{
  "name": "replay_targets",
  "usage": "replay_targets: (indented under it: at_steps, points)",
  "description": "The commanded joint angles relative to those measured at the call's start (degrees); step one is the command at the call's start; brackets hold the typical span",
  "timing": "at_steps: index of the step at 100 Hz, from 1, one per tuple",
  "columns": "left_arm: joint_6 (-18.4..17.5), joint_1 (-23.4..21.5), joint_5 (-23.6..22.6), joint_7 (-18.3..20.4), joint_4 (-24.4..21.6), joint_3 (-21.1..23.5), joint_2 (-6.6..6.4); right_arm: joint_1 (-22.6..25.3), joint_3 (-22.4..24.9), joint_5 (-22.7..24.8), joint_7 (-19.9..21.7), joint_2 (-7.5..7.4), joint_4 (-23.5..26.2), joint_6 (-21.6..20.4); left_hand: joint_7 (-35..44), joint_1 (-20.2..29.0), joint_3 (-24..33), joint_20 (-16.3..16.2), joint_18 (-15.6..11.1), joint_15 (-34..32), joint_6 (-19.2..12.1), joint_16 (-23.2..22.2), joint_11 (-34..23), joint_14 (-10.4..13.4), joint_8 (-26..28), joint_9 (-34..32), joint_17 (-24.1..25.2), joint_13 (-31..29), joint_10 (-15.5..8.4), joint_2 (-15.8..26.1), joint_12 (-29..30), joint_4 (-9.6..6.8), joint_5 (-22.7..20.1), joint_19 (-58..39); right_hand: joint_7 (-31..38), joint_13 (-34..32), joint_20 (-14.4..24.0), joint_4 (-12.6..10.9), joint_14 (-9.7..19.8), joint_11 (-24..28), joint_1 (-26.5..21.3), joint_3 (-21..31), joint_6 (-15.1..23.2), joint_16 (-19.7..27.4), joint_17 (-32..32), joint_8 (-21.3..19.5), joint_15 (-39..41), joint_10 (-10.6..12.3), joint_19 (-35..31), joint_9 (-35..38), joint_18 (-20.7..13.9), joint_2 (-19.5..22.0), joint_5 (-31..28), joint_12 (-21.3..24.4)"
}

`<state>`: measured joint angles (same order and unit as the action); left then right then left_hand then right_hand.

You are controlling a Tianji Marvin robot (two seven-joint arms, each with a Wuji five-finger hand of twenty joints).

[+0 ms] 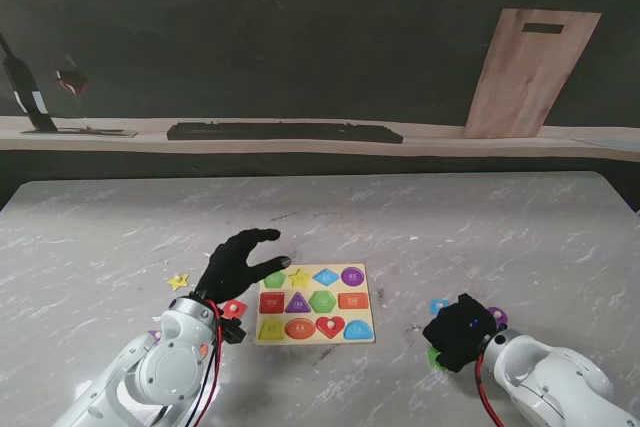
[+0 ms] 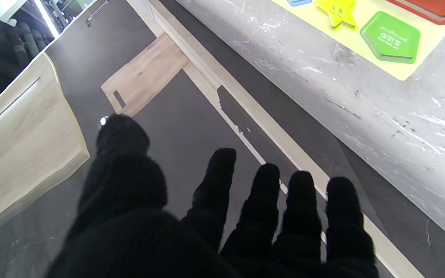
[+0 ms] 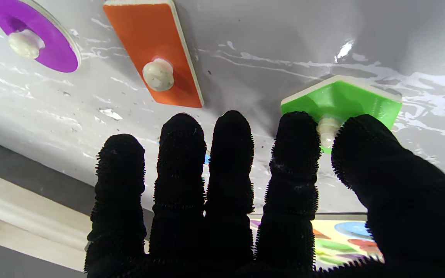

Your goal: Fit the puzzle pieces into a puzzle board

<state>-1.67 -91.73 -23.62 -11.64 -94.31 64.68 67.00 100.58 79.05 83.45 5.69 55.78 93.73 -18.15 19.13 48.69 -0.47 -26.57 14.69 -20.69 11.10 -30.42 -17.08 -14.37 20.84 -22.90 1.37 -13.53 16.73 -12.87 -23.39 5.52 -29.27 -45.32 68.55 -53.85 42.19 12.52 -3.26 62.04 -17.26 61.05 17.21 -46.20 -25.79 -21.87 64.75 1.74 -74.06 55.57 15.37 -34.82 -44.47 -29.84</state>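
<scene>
stand view: the puzzle board lies just right of the left hand, whose fingers curl apart over bare table, holding nothing; the right hand sits well right of the board, a green hexagon piece at its fingertips; left wrist view: fingers spread, empty; right wrist view: thumb and index finger pinch the white knob of the green hexagon piece; an orange rectangle piece and a purple circle piece lie beyond the other fingertips.

- The puzzle board was pale yellow.
- The hexagon piece was bright green, the rectangle piece orange, the round piece purple.
- The table was grey-white marble.
</scene>
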Motion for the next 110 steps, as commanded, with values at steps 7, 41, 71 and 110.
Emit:
replay_targets:
  at_steps: [7,41,71,110]
  points:
    - [0.19,-0.15,0.12,0.02,-0.26,-0.09,0.17,0.88,-0.13,-1.04,1.26,0.28,-0.84,-0.37,-0.81,-0.21,-1.27,-0.82,5.69,1.04,-1.54,-0.05,1.16,0.44,-0.17,-0.47,-0.03,-1.77,-0.61,1.73,0.17,-1.84,-1.11,0.61,0.64,-2.45,0.97,-2.30,-0.55,-0.58,-5.82,6.84,2.97,-0.31,-0.42,3.19,1.28,-0.40,-1.97,3.98,1.17,-5.35,-3.35,2.27]
    - [0.16,-0.24,0.11,-0.25,-0.33,-0.01,0.23,-0.92,-0.11,-4.22,-3.27,0.66,-2.22,-1.56,-0.68,-0.25,-1.27,-0.82,5.69,1.03,-1.54,-0.04,1.12,0.41,-0.12,-0.51,-0.03,-1.80,-0.69,1.75,0.16,-1.82,-1.23,0.61,2.00,-6.24,1.90,-7.61,0.93,1.74,-3.58,13.74,6.92,-1.09,-4.10,2.65,3.33,0.30,-3.43,7.78,0.30,-12.53,-8.08,5.21]
    - [-0.16,-0.58,-0.01,-0.49,-0.57,0.35,0.23,-7.04,-5.07,-7.81,-5.96,1.32,-2.51,-0.98,-0.75,-0.21,-1.27,-0.82,5.69,1.07,-1.55,-0.02,1.14,0.40,-0.15,-0.43,-0.03,-1.73,-0.68,1.85,0.18,-1.82,-1.13,0.61,1.93,-6.37,2.13,-7.79,0.76,2.20,-3.55,13.46,6.54,-1.42,-4.14,2.55,3.98,0.09,-3.82,7.83,0.49,-12.41,-8.11,5.20]
    - [-0.97,-1.15,0.10,-0.75,-0.94,1.00,0.23,-26.21,-25.53,-16.45,-8.22,2.53,-13.03,3.89,-0.87,-0.18,-1.29,-0.82,5.69,1.07,-1.47,-0.01,1.19,0.38,-0.21,-0.58,-0.03,-1.85,-0.57,1.82,0.22,-1.83,-1.20,0.61,1.51,-6.05,2.14,-7.43,1.25,2.33,-3.65,11.44,6.14,-1.57,-4.01,2.46,4.25,0.12,-3.94,6.70,0.14,-10.32,-6.78,4.97]
